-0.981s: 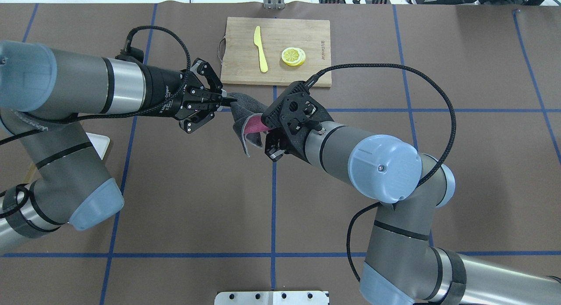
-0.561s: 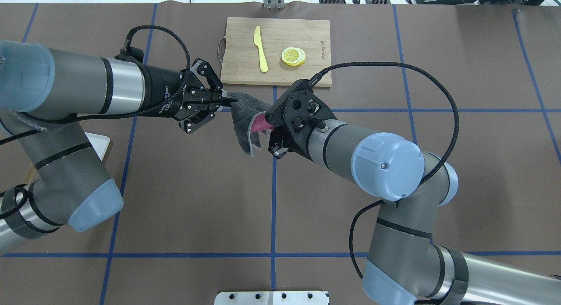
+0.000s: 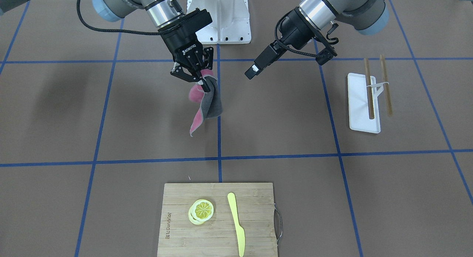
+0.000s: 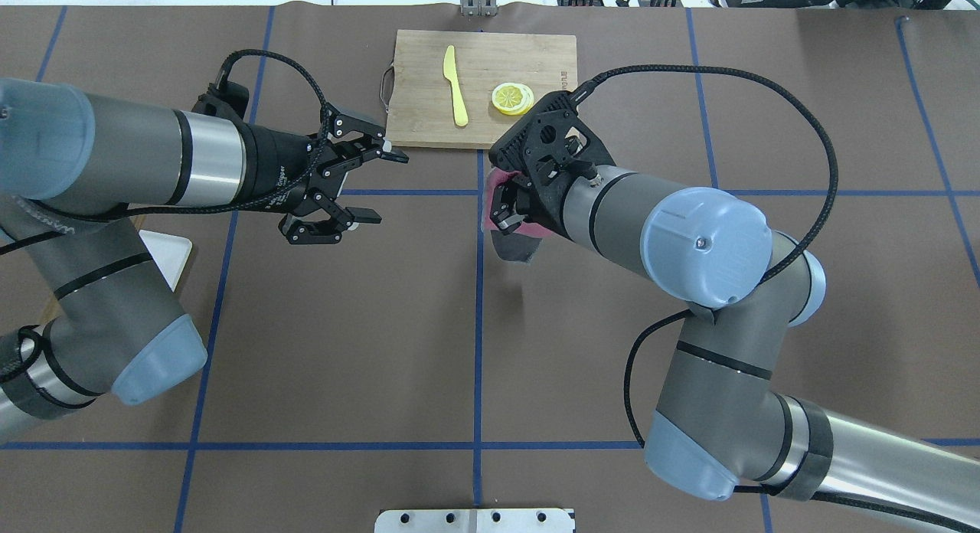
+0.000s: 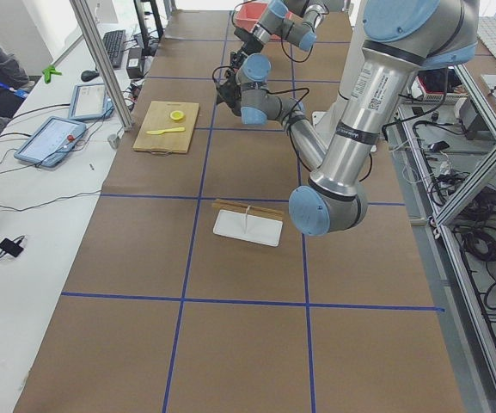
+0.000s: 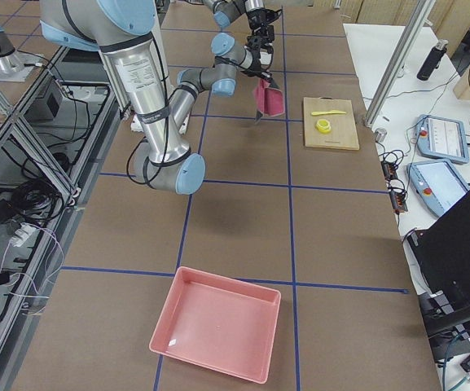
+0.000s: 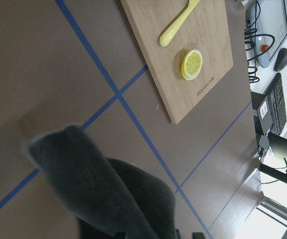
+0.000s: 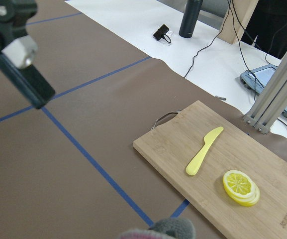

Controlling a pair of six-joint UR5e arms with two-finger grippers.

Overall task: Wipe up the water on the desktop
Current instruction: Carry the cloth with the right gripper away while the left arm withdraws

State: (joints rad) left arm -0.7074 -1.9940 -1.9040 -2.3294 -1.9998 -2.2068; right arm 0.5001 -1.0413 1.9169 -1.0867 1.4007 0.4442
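My right gripper (image 4: 507, 219) is shut on a grey and pink cloth (image 4: 511, 248) and holds it above the brown desktop (image 4: 344, 326), near the centre tape line. In the front view the cloth (image 3: 207, 103) hangs from that gripper (image 3: 204, 84), clear of the surface. My left gripper (image 4: 380, 186) is open and empty, a short way to the left of the cloth. The cloth fills the bottom of the left wrist view (image 7: 103, 189). I see no water on the desktop.
A bamboo cutting board (image 4: 528, 54) with a yellow knife (image 4: 456, 85) and lemon slices (image 4: 512, 98) lies just beyond the grippers. A white tray (image 3: 360, 109) with chopsticks (image 3: 386, 87) sits on my left. A pink bin (image 6: 218, 322) stands far to my right.
My left gripper has opened, let go of the cloth's corner and drawn back. My right gripper has carried the cloth to the right and toward the board.
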